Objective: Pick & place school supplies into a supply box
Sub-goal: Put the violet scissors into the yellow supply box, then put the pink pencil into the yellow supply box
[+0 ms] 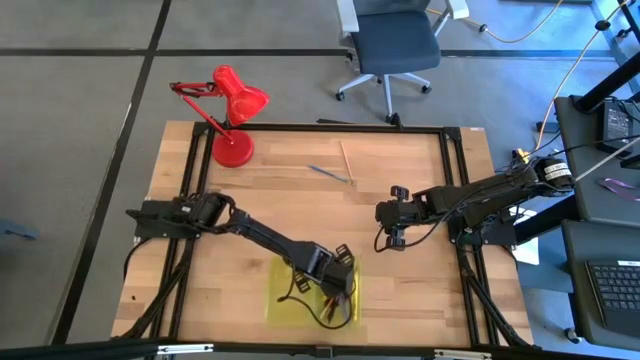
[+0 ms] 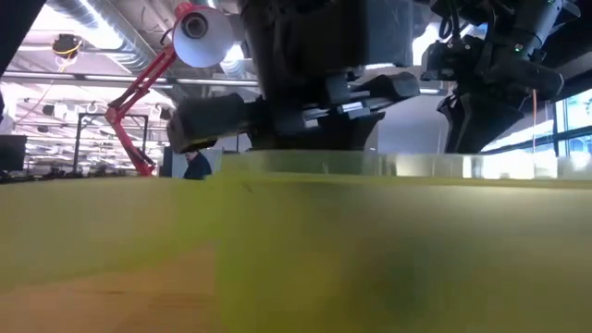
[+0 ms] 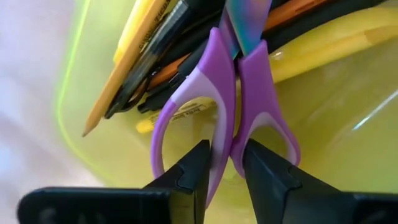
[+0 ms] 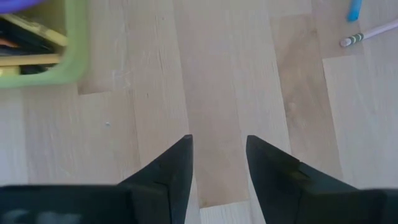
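Note:
The supply box, translucent yellow-green, lies open at the table's near edge; its wall fills the low view. In the left wrist view it holds yellow, orange and black pens and pencils. My left gripper is over the box, part open at the purple-handled scissors. My right gripper hovers open over bare wood to the box's far right. A blue pen and a thin pencil lie flat on the far part of the table. My left gripper is around the two inner bars of the scissors' handle loops, one fingertip inside each loop. The fingers lie along the scissors, with the blades pointing away over the pens.
A red desk lamp stands at the table's far left corner, its head showing in the low view. An office chair stands beyond the far edge. Bare wood lies between the box and the loose pens.

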